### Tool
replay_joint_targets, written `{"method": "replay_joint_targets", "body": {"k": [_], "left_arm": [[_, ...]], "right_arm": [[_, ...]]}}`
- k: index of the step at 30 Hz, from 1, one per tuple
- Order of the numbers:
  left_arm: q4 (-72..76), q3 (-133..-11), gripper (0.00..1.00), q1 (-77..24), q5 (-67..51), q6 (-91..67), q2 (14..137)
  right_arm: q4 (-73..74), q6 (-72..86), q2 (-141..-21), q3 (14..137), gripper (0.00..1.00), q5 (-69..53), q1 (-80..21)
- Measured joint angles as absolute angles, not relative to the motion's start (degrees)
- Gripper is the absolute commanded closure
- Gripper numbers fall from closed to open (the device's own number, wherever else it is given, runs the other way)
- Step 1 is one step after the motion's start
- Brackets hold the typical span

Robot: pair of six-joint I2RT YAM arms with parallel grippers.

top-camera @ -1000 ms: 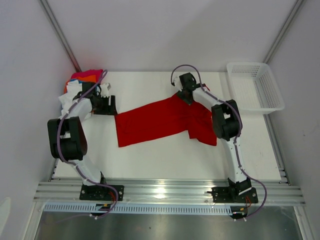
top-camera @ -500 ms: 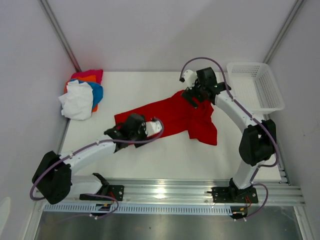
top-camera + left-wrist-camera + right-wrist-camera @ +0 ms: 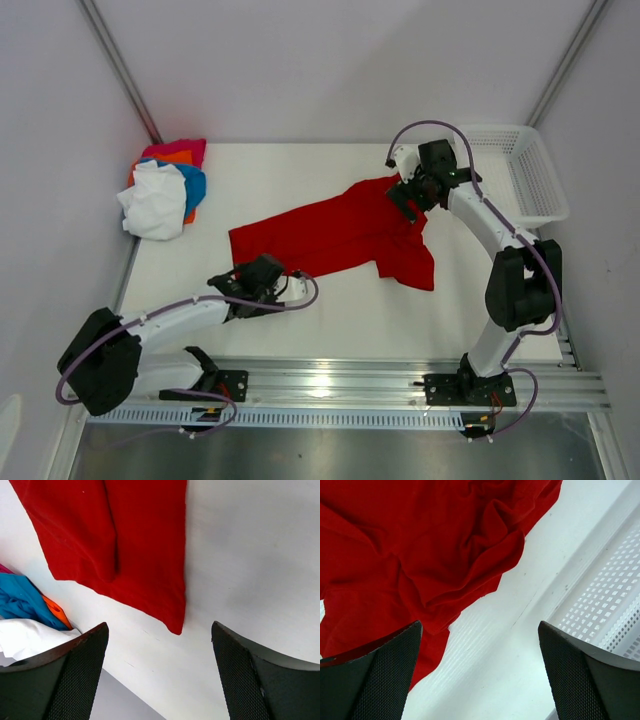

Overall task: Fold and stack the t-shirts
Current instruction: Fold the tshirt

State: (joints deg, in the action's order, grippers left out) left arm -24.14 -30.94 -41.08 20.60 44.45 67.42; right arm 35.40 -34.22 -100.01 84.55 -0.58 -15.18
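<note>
Red t-shirt [image 3: 320, 238] partly under right claw [image 3: 407, 196]

Red t-shirt [image 3: 125, 545] — hand [image 3: 159, 630] agape

The red t-shirt [image 3: 330, 235] is soft, matt cloth, crumpled in places. The t-shirts [image 3: 158, 200] piled at the desk's [image 3: 290, 170] far left corner are cloth too. The desk is smooth and white. The basket [image 3: 525, 185] is white plastic with little holes. The fingers [image 3: 65, 680] are black with rough, dotted faces.
</note>
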Motion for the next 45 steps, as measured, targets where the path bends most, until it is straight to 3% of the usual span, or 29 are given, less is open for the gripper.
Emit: {"method": "replay_joint_targets", "body": {"k": [11, 16, 17, 18, 20, 21, 24, 29, 33, 37, 45], "left_arm": [[-25.17, -36.97, 0.16, -33.87, 19.68, 43.55, 78.54], [-22.37, -37.5, 0.25, -30.85, 19.86, 44.14, 80.31], [-21.69, -37.54, 0.29, -30.68, 19.84, 44.16, 80.66], [-21.08, -37.71, 0.48, -30.46, 19.86, 44.23, 81.12], [-20.47, -38.39, 0.69, -29.82, 19.94, 44.31, 82.04], [-20.25, -38.79, 0.85, -29.5, 19.97, 44.25, 82.3], [-20.18, -40.36, 1.0, -28.71, 20.18, 44.36, 82.56], [-21.23, -42.52, 1.0, -27.9, 20.14, 43.94, 82.41], [-23.14, -44.73, 1.0, -27.2, 20.18, 43.79, 81.54], [-24.08, -47.46, 1.0, -26.24, 20.36, 43.94, 80.75], [-24.45, -51.57, 1.0, -23.35, 20.75, 44.58, 80.75]], "right_arm": [[35.24, -34.06, -100.38, 83.99, 0.01, -1.23, -14.81], [35.05, -34.02, -100.38, 82.59, 0.01, -1.43, -14.09], [34.98, -34.02, -100.38, 82.28, 0.01, -1.43, -14.09], [34.92, -34.02, -100.38, 81.97, 0.01, -1.45, -13.98], [34.94, -33.98, -100.38, 81.58, 0.01, -1.43, -13.85], [34.94, -33.95, -100.38, 81.47, 0.01, -1.45, -13.76], [35.09, -33.63, -100.38, 81.43, 0.01, -1.83, -13.74], [38.26, -34.79, -99.74, 80.99, 0.01, -7.49, -13.72], [38.59, -38.76, -94.02, 72.93, 0.03, -9.54, -15.4], [39.44, -42.33, -86.67, 62.63, 0.07, -8.29, -21.85], [38.7, -45.17, -84.05, 50.22, 0.02, -1.43, -36.6]]}}
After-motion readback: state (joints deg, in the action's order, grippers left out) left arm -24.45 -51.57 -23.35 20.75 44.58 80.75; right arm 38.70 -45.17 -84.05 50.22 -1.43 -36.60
